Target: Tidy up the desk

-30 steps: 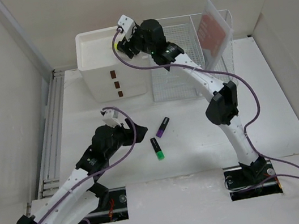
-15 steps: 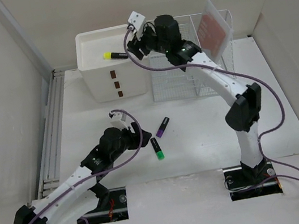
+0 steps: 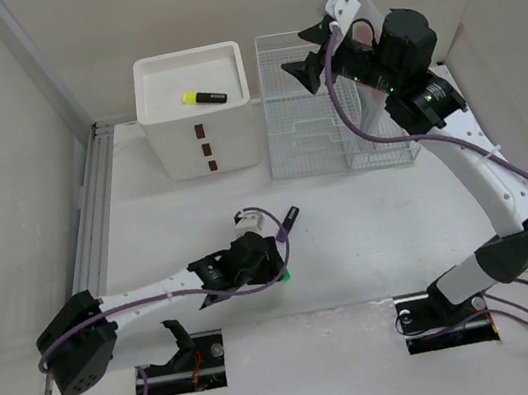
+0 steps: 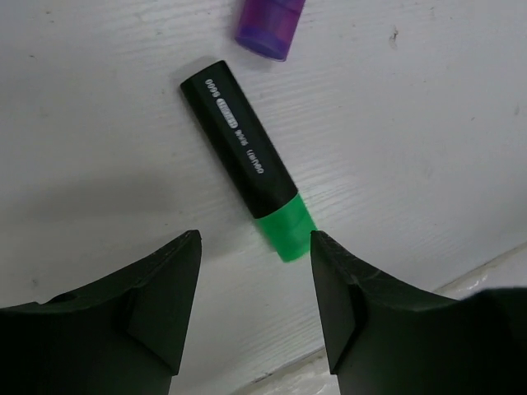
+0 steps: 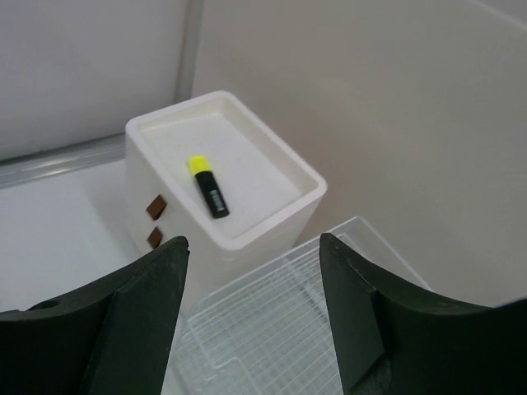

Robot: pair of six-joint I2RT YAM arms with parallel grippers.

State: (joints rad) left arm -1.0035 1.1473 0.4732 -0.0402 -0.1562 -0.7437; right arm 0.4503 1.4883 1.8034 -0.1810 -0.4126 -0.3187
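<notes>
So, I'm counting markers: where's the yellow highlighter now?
Top view, far left: the yellow highlighter lies in the tray atop the cream drawer box, beside the wire rack.

Bright diffuse light, faint soft shadows on the desk [image 4: 428, 148], right wrist view slightly blurred, whites greyish in the wrist views

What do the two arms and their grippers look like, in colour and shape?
The left arm and right arm have white links and black joints; a purple cable runs along each. The left gripper and right gripper each have two broad, matte black fingers.
</notes>
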